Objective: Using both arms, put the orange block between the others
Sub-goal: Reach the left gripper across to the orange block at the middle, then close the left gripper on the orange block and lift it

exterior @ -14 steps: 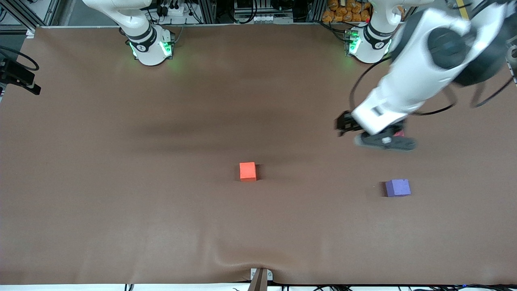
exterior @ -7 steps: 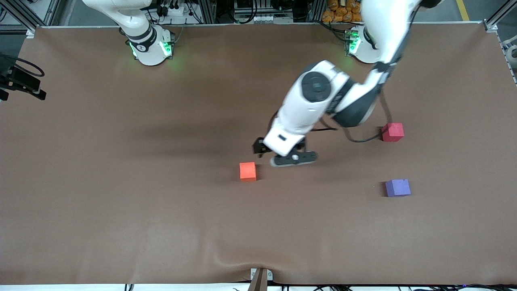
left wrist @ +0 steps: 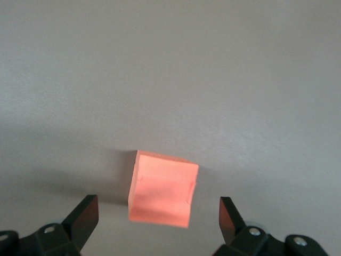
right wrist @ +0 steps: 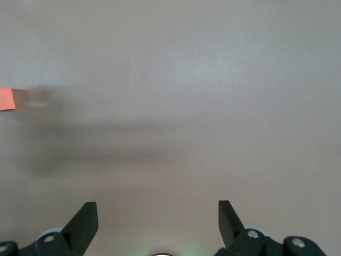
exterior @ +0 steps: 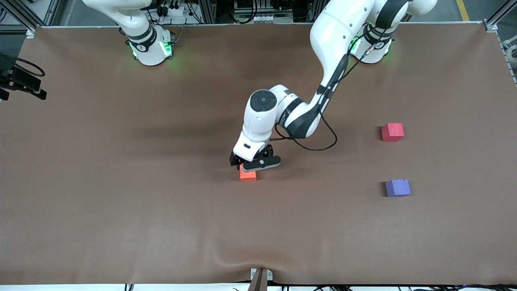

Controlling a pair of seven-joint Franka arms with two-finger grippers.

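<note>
The orange block (exterior: 248,175) lies on the brown table near its middle. My left gripper (exterior: 250,165) hangs open right over it. In the left wrist view the orange block (left wrist: 162,189) sits in the wide gap of the left gripper (left wrist: 158,213), and neither finger touches it. The red-pink cube (exterior: 392,132) and the purple-blue cube (exterior: 398,188) lie toward the left arm's end, the purple-blue one nearer the front camera. My right gripper (right wrist: 157,213) is open over bare table, empty, with the orange block (right wrist: 6,98) small and distant at the edge of its view. The right arm waits.
The right arm's base (exterior: 149,46) and the left arm's base (exterior: 369,48) glow green at the table's back edge. My black right gripper with its cable (exterior: 22,83) hangs at the edge toward the right arm's end. A small bracket (exterior: 260,277) stands at the front edge.
My left arm has swung from over the red-pink cube across to the orange block and come down over it, still open. The red-pink cube is uncovered. The blocks have not moved.
</note>
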